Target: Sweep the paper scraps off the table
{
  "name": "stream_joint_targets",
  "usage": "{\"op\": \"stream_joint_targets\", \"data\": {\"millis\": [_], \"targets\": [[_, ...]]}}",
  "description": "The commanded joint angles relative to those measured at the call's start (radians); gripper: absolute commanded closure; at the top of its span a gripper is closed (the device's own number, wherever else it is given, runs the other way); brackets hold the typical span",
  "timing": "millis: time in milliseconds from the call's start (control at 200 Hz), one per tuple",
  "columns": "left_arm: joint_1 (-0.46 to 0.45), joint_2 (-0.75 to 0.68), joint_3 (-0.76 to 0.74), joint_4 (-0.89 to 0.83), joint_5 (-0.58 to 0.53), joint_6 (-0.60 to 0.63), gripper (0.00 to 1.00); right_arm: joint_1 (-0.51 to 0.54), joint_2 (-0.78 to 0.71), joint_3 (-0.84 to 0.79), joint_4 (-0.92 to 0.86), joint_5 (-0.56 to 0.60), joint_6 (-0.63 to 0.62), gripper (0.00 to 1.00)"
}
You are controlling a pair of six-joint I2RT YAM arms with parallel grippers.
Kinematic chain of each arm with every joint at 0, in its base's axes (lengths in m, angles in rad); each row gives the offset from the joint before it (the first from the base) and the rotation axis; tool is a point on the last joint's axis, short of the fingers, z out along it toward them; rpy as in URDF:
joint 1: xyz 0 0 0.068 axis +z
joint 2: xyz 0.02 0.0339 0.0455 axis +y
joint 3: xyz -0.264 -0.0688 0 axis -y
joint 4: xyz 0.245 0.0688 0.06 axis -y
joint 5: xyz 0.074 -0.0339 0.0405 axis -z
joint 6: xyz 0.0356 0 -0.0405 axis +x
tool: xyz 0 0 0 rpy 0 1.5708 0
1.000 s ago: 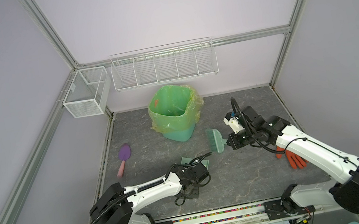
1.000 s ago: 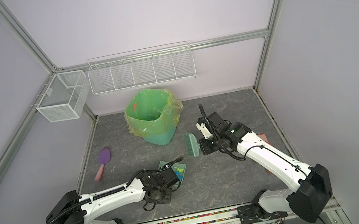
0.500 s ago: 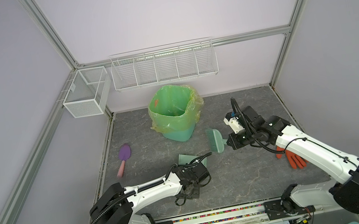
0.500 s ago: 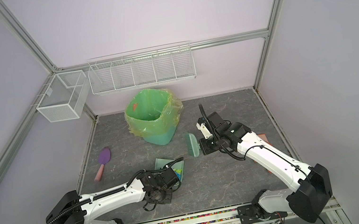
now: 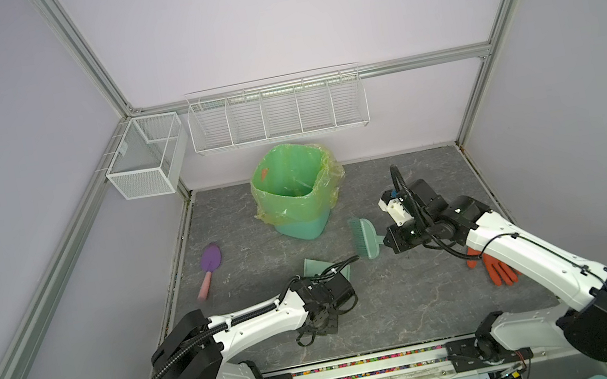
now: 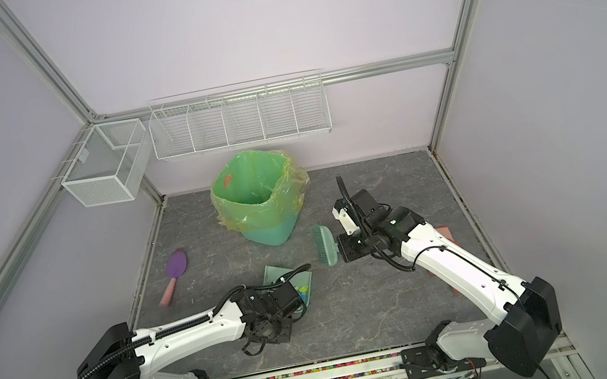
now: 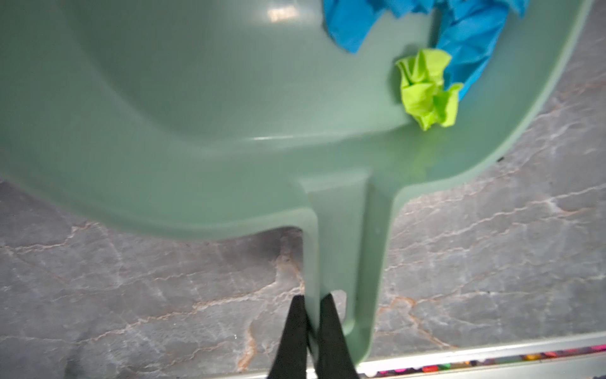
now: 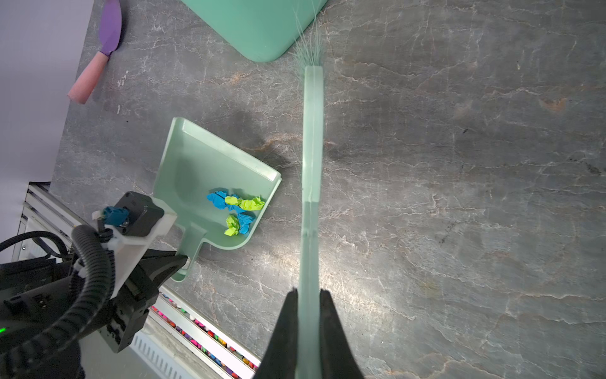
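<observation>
Left tool point(image 7: 313, 300) newly closed, pinching dustpan handle point(image 7: 347, 246) (paper scraps point(image 7: 423, 88) inside)

pale lilac walls point(image 5: 283, 12), aluminium frame posts point(image 5: 83, 52), white wire rack point(image 5: 278, 119) on rear wall.

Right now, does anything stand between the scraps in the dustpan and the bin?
Nothing visible does. The paper scraps lie in the dustpan, bare table runs to the bin; the brush is off to one side.
</observation>
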Motion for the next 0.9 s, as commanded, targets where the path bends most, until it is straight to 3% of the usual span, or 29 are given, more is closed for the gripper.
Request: {"op": "stream_joint_targets", "data": {"millis": [0,895], "targets": [[0.007,-0.046,0.047,-0.04,-0.01,-0.001,1.0,-0.007,-0.011,-0.013,0.005,-0.006,0.002,0.93],[0.008,-0.128,0.318,-0.307,-0.114,0.051,1.0,-0.047,-0.052,-0.044,-0.028,0.031,0.058,0.93]]}}
